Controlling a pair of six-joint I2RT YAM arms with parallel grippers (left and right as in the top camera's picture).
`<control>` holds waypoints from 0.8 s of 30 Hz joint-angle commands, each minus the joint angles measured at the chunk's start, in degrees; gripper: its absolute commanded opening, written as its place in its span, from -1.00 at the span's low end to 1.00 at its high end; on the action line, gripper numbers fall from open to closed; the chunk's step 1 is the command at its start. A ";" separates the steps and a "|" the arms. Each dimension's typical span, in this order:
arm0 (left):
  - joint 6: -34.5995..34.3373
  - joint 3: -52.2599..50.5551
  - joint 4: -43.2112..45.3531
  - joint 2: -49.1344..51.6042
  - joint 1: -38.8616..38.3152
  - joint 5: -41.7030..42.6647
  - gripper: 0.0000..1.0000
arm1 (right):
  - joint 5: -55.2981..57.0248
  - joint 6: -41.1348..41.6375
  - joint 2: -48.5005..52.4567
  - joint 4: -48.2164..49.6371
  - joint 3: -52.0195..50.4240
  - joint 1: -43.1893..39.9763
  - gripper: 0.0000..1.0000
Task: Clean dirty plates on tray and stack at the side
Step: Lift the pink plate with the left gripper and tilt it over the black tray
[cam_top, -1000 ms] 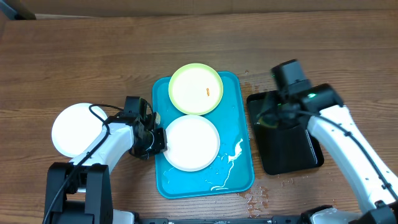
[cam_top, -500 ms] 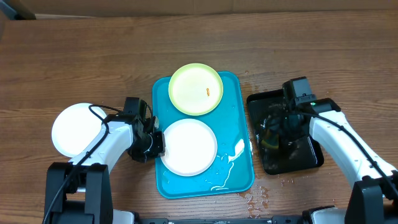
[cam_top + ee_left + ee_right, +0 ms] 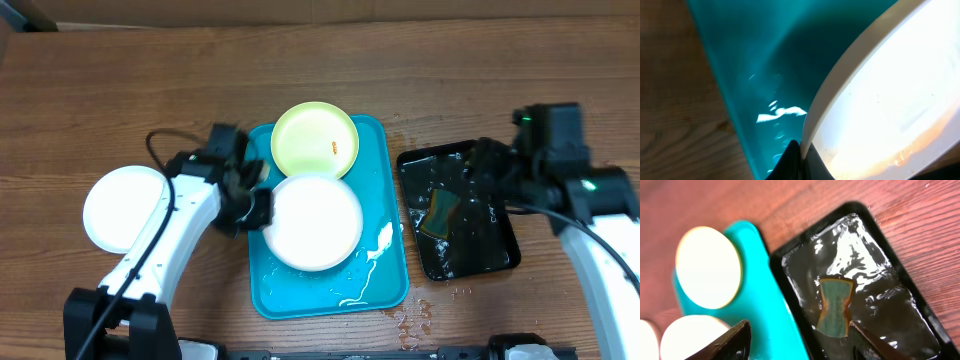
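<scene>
My left gripper [image 3: 252, 207] is shut on the left rim of a white plate [image 3: 316, 222], which it holds above the turquoise tray [image 3: 392, 292]. In the left wrist view the plate [image 3: 890, 100] has its edge pinched between the fingertips [image 3: 792, 160], with the tray [image 3: 760, 60] below. A yellow-green plate [image 3: 315, 142] with an orange speck lies at the tray's far end. Another white plate [image 3: 122, 207] rests on the table to the left. My right gripper [image 3: 800, 345] hangs open and empty above the black tray [image 3: 777, 262].
The black tray [image 3: 500, 262] right of the turquoise one holds water and a green-and-orange sponge [image 3: 440, 212], also seen in the right wrist view as the sponge [image 3: 835, 307]. White streaks and droplets lie on the turquoise tray's near right part and on the wood beside it.
My left gripper has raised the white plate off the tray by its rim. My right gripper opened, left the sponge in the black tray and drew up and to the right.
</scene>
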 commanded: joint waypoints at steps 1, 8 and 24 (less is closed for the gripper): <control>-5.11 7.85 -0.57 -1.62 -6.08 0.22 -0.92 | -4.31 -0.17 -3.30 -0.76 0.94 -4.00 0.28; -17.40 18.71 6.16 1.16 -19.67 -10.99 -0.91 | -8.98 -2.23 -5.11 -3.45 0.92 -10.51 0.29; -13.33 21.03 24.96 13.20 -41.92 -48.68 -0.92 | -8.92 -3.17 -5.14 -8.46 0.92 -11.10 0.29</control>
